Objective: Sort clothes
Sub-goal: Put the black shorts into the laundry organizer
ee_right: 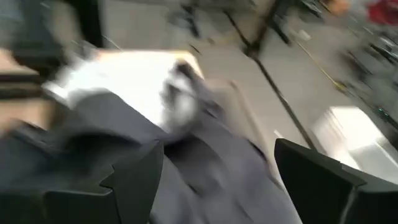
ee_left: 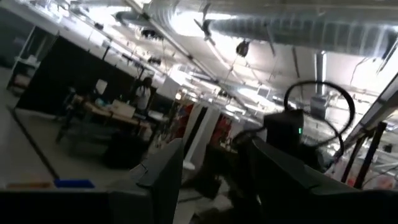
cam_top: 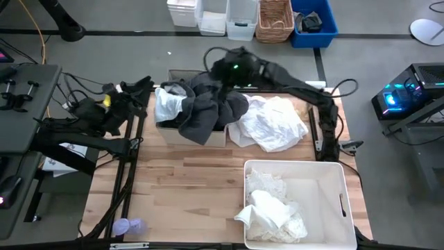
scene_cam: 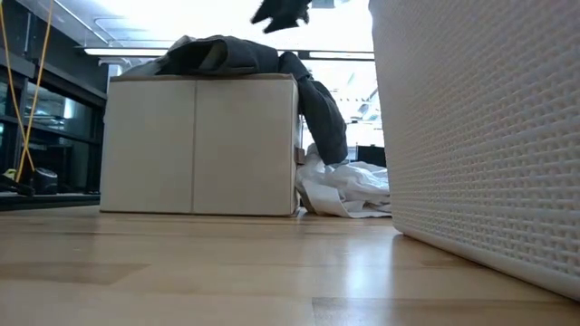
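A dark grey garment (cam_top: 208,111) is draped over a beige box (cam_top: 191,135) at the table's far middle, and one end of it hangs down the box's right side (scene_cam: 326,118). A white garment (cam_top: 168,104) lies in the box's left part. Another white garment (cam_top: 274,121) lies crumpled on the table to the right of the box. White lacy pieces (cam_top: 274,208) lie in a white bin (cam_top: 340,201) at the near right. My right gripper (ee_right: 217,180) is open and empty, above the grey garment and the box (scene_cam: 281,11). My left gripper (ee_left: 217,186) is open and empty at the far left (cam_top: 142,87).
A small lavender object (cam_top: 128,226) lies at the table's near left corner. On the floor beyond the far edge stand white bins (cam_top: 211,17), a wicker basket (cam_top: 275,21) and a blue bin (cam_top: 316,24). Bare wood (cam_top: 187,194) shows between the box and the near edge.
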Robot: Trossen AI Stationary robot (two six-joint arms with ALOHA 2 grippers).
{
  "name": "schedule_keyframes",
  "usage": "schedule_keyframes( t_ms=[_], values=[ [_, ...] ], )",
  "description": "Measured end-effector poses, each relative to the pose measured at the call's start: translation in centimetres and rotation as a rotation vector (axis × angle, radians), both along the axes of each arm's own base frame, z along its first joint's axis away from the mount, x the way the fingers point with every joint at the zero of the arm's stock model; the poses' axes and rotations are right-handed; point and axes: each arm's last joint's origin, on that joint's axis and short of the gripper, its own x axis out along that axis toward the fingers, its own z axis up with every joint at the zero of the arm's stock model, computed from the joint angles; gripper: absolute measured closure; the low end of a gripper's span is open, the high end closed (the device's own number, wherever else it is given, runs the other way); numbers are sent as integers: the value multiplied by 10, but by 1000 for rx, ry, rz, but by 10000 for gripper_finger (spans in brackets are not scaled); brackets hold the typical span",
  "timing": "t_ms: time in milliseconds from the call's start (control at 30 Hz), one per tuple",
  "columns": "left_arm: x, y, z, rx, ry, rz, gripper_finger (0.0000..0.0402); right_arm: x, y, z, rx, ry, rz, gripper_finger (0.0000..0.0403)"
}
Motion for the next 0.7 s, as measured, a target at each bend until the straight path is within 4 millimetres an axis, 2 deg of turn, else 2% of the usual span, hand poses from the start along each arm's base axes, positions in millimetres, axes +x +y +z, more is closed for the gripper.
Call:
schedule_keyframes(
  t_ms=[100,167,333,500,600,700],
  values=[
    [5,0,-5,-29,31,-14,229,-22,-10,4,-1,87,-126,109],
    [9,0,-8,-43,54,-20,229,-38,-18,0,34,194,-187,122],
    [18,-1,-13,-58,91,-26,229,-68,-42,-37,186,449,-262,154],
    [22,-1,-15,-64,100,-30,229,-95,-57,-64,217,444,-436,185],
    [22,-1,-15,-64,103,-30,229,-100,-60,-101,279,435,-494,236],
    [22,-1,-15,-75,91,-34,229,-94,-52,-137,393,413,-493,332]
  ],
)
